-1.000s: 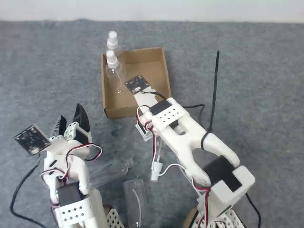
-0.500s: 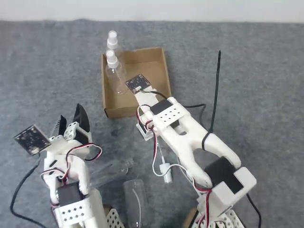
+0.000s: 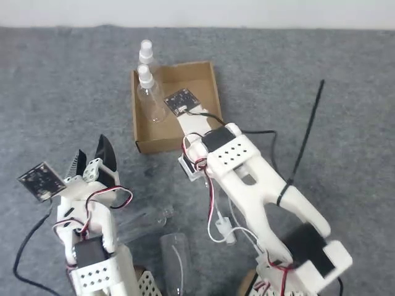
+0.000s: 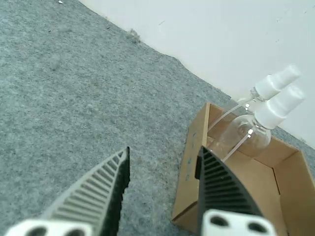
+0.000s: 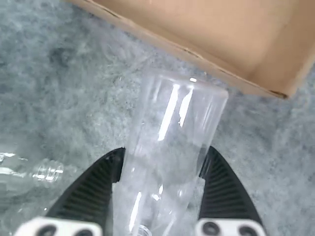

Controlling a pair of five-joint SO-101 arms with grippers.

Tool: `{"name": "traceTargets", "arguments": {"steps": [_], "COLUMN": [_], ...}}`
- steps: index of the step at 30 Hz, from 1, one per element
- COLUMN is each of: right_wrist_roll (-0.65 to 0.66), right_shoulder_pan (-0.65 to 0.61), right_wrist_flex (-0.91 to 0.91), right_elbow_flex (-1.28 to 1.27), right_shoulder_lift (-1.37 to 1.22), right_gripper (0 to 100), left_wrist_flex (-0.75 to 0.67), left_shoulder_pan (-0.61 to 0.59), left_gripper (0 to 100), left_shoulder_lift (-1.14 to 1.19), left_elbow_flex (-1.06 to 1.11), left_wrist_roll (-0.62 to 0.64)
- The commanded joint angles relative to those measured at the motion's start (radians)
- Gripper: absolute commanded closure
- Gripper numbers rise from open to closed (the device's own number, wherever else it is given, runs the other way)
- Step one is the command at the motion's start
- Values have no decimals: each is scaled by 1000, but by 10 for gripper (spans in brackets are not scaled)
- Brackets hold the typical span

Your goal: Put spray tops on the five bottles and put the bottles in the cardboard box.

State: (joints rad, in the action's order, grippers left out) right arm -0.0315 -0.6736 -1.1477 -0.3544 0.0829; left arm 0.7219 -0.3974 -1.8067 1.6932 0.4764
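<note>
At the box's near wall: right jaws clamped on a clear bottle, base end toward the box

Grey carpeted surface (image 3: 333,68) carries everything. Cardboard box (image 3: 173,145) sits open-topped ahead of both arms. Right arm (image 3: 247,172) is stretched out with its wrist just short of the box's near wall. Left arm (image 3: 86,209) is well back and off to the side, so the right arm is clearly the nearer one.

Held bottle (image 5: 177,118) lies straight out from the right jaws. Its long axis runs in line with them, base end just beside the near wall but outside it. The neck end is back toward the wrist, and I cannot tell if a spray top is on.

Two capped bottles (image 3: 150,92) stand in the box's far corner on the left arm's side. A loose uncapped bottle (image 3: 143,223) and another clear one (image 3: 175,262) lie on the surface between the arm bases.

Right jaws: moderately open, pinching the bottle's body on both sides. Left jaws: about half open, holding nothing, aimed toward the box.

Likely next: lift the base over the wall and go forward. The wall edge could catch the base if it stays low.
</note>
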Motion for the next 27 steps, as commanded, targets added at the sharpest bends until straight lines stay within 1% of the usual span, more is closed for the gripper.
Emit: {"name": "traceTargets", "arguments": {"steps": [1, 18, 22, 24, 27], "right_wrist_roll": [-12, -11, -15, -48, -140], "right_shoulder_pan": [12, 13, -12, -31, -36], "right_wrist_flex": [-21, -22, -81, -99, -97], "right_elbow_flex": [54, 51, 43, 41, 41], "right_shoulder_lift": [108, 222, 252, 269, 283], "right_gripper": [918, 923, 923, 923, 923], "left_wrist_flex": [-14, -14, -14, -14, -14], "left_shoulder_pan": [-3, -3, -3, -3, -3], "left_gripper": [794, 794, 794, 794, 794], "left_shoulder_lift": [-17, -17, -17, -17, -17], "left_elbow_flex": [-8, -8, -8, -8, -8], "left_wrist_roll": [-9, -9, -9, -9, -9]}}
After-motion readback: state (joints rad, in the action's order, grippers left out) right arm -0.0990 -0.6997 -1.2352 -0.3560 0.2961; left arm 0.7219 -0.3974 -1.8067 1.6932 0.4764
